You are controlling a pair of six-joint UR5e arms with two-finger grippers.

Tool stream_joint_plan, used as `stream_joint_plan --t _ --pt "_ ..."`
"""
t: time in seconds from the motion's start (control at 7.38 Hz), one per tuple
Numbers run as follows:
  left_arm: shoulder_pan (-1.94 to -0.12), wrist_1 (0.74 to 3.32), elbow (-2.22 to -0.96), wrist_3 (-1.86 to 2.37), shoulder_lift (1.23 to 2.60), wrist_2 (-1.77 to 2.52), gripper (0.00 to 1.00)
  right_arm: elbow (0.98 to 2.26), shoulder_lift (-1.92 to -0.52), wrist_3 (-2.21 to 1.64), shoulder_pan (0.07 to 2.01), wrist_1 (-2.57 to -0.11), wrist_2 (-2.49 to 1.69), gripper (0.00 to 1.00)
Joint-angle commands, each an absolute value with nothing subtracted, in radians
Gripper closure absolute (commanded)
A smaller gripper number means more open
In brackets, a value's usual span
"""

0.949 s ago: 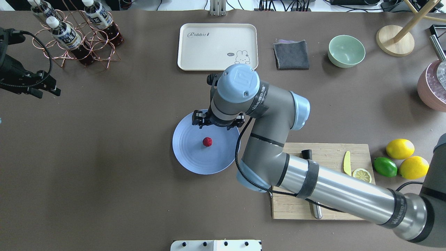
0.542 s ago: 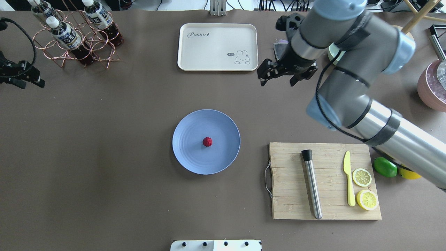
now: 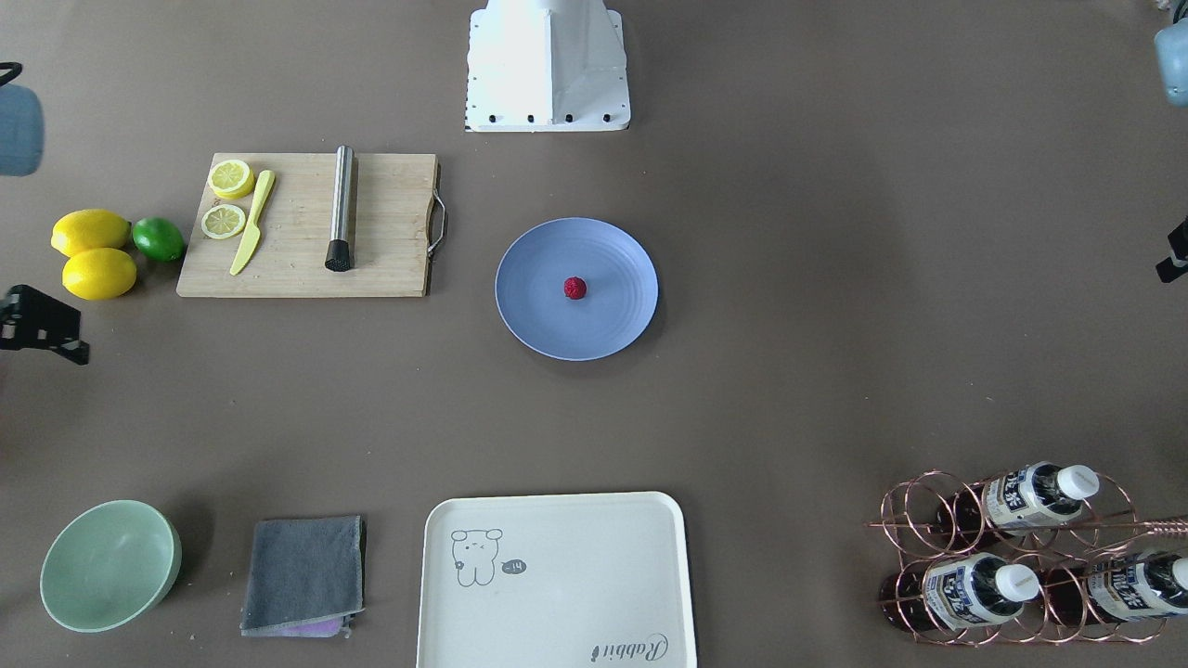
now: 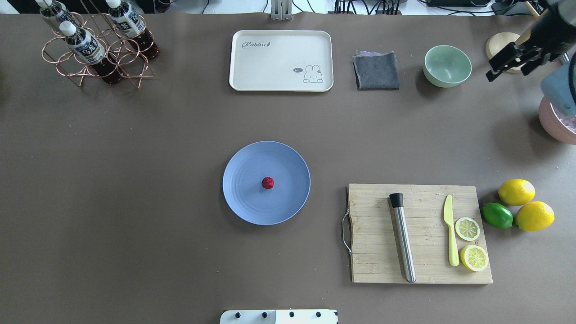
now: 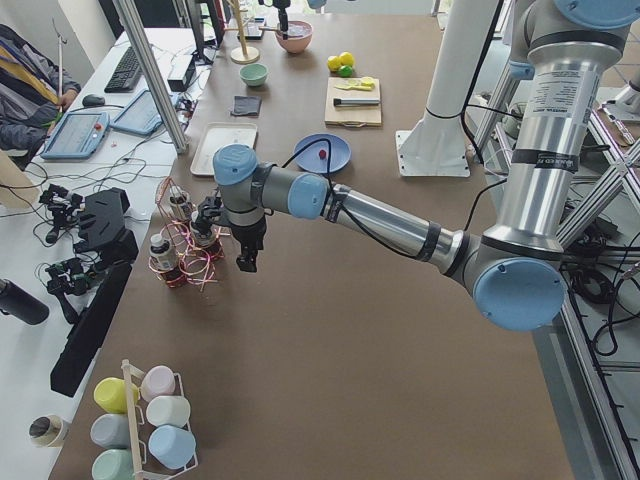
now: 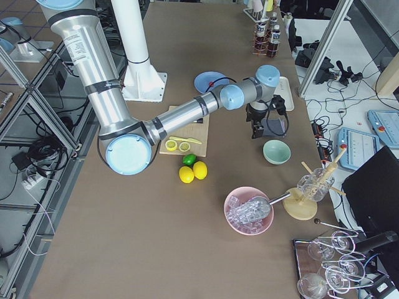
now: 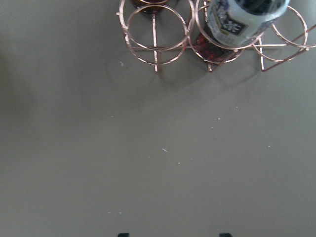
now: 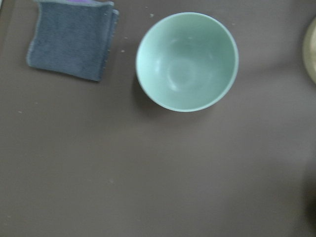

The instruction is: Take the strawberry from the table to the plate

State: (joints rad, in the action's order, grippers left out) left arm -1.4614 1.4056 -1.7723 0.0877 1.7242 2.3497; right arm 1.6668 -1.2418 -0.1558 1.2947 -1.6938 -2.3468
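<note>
The small red strawberry (image 4: 267, 182) (image 3: 575, 288) lies at the middle of the light blue plate (image 4: 245, 200) (image 3: 534, 320), which rests on the grey-brown table (image 4: 135, 180). Neither gripper is near it. My right gripper (image 4: 507, 74) (image 6: 257, 129) hangs open and empty at the far back right, just right of the mint green bowl (image 4: 447, 65) (image 8: 186, 61). My left gripper (image 5: 246, 262) is off the overhead view's left edge, beside the bottle rack (image 7: 158, 34). Its fingertips (image 7: 123, 234) stand wide apart at the bottom of the left wrist view with nothing between them.
A wooden cutting board (image 4: 373, 234) with a steel muddler, yellow knife and lemon slices lies right of the plate. Beyond it are two lemons (image 4: 516, 192) and a lime. At the back sit a cream tray (image 4: 281, 60), a grey cloth (image 4: 376, 71) and bottles in a copper rack (image 4: 96, 47).
My right arm has swung away from above the plate to the far back right corner. My left gripper has drawn off the overhead view's left edge. The strawberry has stayed on the plate.
</note>
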Motion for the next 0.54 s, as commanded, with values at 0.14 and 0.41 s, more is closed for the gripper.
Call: stream_joint_plan --t 0.14,0.41 --pt "-1.551 1.393 -1.640 -0.137 1.715 2.358 0.27 1.455 -1.321 0.329 1.517 -1.758 -2.324 0.00" --pt "-1.598 1.403 -1.608 -0.231 1.666 2.361 0.03 1.459 -1.400 0.409 1.586 -1.752 -2.292 0.00"
